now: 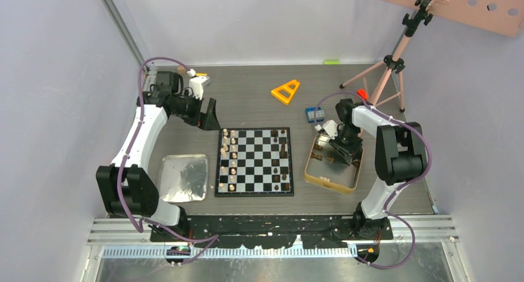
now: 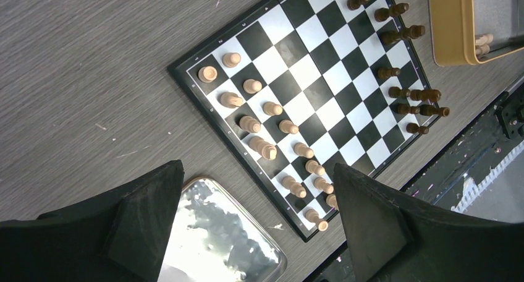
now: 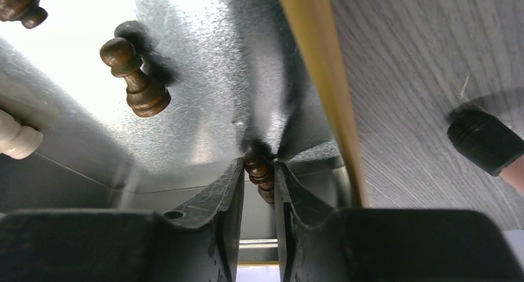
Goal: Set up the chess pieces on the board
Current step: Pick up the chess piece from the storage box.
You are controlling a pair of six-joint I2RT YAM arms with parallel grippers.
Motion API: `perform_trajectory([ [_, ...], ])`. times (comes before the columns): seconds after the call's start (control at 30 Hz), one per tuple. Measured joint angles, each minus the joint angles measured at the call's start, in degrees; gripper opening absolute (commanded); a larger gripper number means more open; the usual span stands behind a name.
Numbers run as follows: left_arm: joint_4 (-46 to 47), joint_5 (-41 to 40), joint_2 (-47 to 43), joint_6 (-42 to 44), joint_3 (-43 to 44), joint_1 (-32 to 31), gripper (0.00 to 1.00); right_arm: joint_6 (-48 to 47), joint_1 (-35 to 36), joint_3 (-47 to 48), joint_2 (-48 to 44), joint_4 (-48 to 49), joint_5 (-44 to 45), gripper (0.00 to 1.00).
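Note:
The board (image 1: 254, 193) lies mid-table, with light tan chess pieces (image 1: 233, 161) in its two left columns and several dark brown ones (image 1: 283, 152) along its right side. My right gripper (image 1: 338, 151) reaches down into the gold-rimmed tin (image 1: 332, 184). In the right wrist view its fingertips (image 3: 259, 170) are shut on a dark brown piece (image 3: 257, 166) lying on the tin floor by the gold rim (image 3: 315, 65). A dark pawn (image 3: 136, 78) and a light piece (image 3: 15, 136) lie nearby. My left gripper (image 2: 256, 167) hangs open above the board's far left corner, holding nothing.
A shiny silver tray (image 1: 170, 177) sits left of the board. Behind the tin lies a blue toy brick (image 1: 314, 114), and an orange triangle (image 1: 286, 91) lies farther back. A pink tripod (image 1: 386, 78) stands at the back right, its black foot (image 3: 485, 143) close to the tin.

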Motion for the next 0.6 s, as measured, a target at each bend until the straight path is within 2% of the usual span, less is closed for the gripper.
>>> perform_trajectory([
  [0.07,0.0,0.0,0.0,0.0,0.0,0.0,0.94,-0.5,0.0,0.0,0.0,0.3,0.4,0.18],
  [0.2,0.0,0.0,0.0,0.0,0.0,0.0,0.94,-1.0,0.0,0.1,0.0,0.3,0.6,0.09],
  [0.4,0.0,0.0,0.0,0.0,0.0,0.0,0.94,-0.2,0.0,2.8,-2.5,-1.4,-5.2,0.06],
  [0.6,0.1,0.1,0.0,0.0,0.0,0.0,0.94,2.8,0.1,8.4,-11.4,-0.7,-19.2,0.05],
])
